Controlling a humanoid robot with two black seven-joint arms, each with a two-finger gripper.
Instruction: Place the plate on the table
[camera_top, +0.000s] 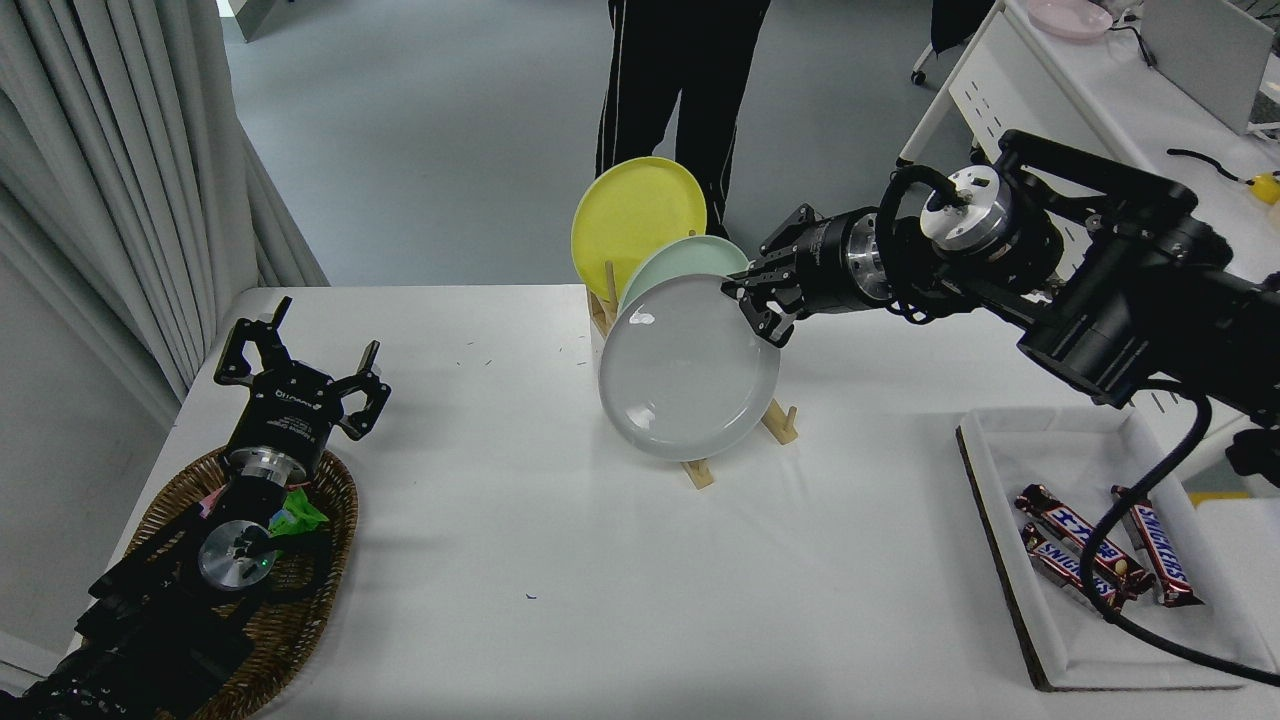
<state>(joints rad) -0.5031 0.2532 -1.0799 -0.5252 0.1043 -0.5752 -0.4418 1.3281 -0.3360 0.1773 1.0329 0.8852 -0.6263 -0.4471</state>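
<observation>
The pale grey-white plate hangs tilted in the air in front of the wooden rack, its face toward the camera. My right gripper is shut on its upper right rim. A yellow plate and a mint green plate stand upright in the rack behind it. The white table spreads below. My left gripper rests open at the lower left, holding nothing.
A wicker basket with wrappers lies under the left arm. A white tray with chocolate bars sits at the right. A person's legs stand behind the rack. A white perforated desk stands at the top right.
</observation>
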